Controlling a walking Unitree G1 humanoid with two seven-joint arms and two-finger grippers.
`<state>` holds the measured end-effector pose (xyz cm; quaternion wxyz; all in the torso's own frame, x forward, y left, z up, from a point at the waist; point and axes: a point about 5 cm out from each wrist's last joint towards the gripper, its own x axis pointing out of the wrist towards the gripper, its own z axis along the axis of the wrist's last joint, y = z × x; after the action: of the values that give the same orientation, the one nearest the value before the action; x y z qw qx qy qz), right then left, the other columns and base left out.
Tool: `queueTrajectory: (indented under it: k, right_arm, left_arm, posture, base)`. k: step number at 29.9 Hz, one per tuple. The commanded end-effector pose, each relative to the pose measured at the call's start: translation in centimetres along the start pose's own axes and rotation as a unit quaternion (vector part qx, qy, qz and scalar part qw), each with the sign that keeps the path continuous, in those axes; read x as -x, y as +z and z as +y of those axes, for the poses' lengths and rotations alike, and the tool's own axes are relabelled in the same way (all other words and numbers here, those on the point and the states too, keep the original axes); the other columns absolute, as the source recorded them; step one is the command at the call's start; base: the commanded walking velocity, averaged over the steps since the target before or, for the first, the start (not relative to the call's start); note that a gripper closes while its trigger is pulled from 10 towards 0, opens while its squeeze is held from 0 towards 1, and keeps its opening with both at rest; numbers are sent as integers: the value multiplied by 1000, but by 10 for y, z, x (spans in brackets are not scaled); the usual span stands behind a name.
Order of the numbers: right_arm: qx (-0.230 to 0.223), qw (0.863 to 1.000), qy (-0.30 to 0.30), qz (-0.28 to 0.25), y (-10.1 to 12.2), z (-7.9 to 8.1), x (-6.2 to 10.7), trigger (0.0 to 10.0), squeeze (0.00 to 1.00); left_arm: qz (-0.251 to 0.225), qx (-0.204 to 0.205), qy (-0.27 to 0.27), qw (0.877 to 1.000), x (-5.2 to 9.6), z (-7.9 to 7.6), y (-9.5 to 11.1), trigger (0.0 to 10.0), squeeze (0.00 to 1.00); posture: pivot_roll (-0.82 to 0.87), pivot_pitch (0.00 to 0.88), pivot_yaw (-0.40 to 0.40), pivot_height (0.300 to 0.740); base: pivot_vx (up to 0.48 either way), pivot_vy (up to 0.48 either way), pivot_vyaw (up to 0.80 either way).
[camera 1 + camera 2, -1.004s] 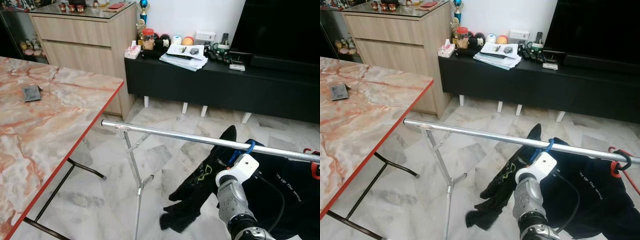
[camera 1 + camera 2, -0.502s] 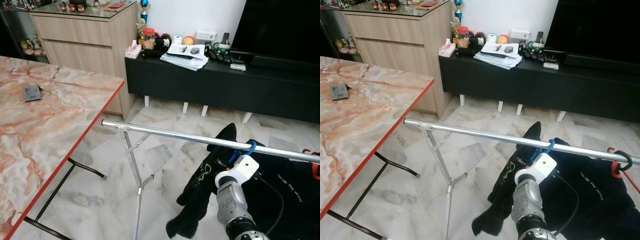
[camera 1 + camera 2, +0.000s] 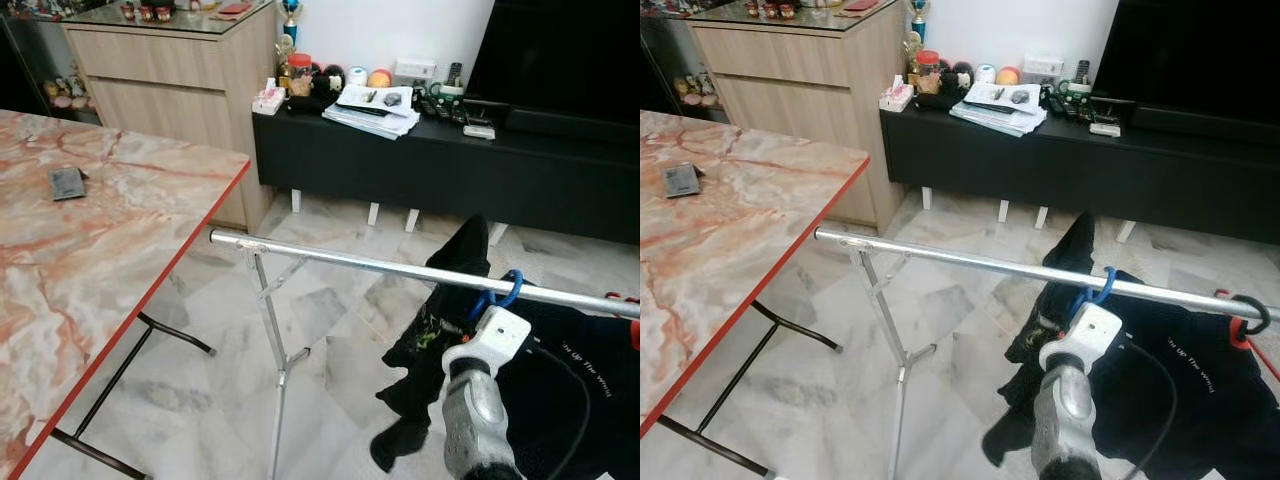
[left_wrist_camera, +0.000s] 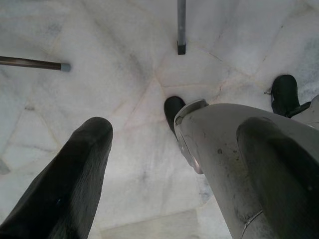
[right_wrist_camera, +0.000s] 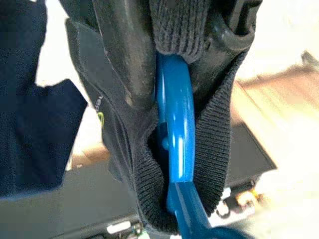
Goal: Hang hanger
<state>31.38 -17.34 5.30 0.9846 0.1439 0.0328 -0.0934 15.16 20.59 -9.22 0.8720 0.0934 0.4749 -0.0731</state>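
A blue hanger point(image 3: 1102, 285) hooks over the silver rail point(image 3: 350, 260) of a clothes rack. On it hangs a black garment point(image 3: 440, 330), one part sticking up above the rail. Just under the rail my right gripper point(image 5: 174, 64) is shut on the hanger's blue neck point(image 5: 174, 114), with the knitted black collar bunched around it. Its white wrist point(image 3: 490, 335) sits right below the hook. My left gripper point(image 4: 174, 132) is open and points down at the marble floor.
A red hanger point(image 3: 1240, 325) with a black printed shirt point(image 3: 1200, 390) hangs further right on the rail. The rack's folding legs point(image 3: 275, 350) stand in the middle. A marble table point(image 3: 100, 250) with a red edge is on the left. Behind are a black TV console point(image 3: 450, 160) and a wooden cabinet point(image 3: 170, 80).
The black garment has risen: its lower end has swung to the right and its upper part now stands above the rail. My right wrist has moved slightly up and right.
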Motion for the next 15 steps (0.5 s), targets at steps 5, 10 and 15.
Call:
queueTrajectory:
  k: [5, 10, 15]
  right_arm:
    - [41, 999, 16, 17, -4, -6, 7, 0, 0]
    - [67, 997, 19, 39, -12, -13, 13, 0, 0]
    - [116, 989, 35, 84, -25, -17, 19, 0, 0]
  left_arm:
    - [35, -6, -14, 999, 3, -5, -18, 10000, 0]
    - [34, -7, -15, 999, 3, -5, -17, 10000, 0]
    - [34, -7, -15, 999, 3, -5, -17, 10000, 0]
  posture:
    - [81, 71, -23, 740]
    - [80, 71, -25, 740]
    - [73, 70, -24, 740]
  base:
    - [0, 0, 0]
    - [0, 0, 0]
    - [0, 0, 0]
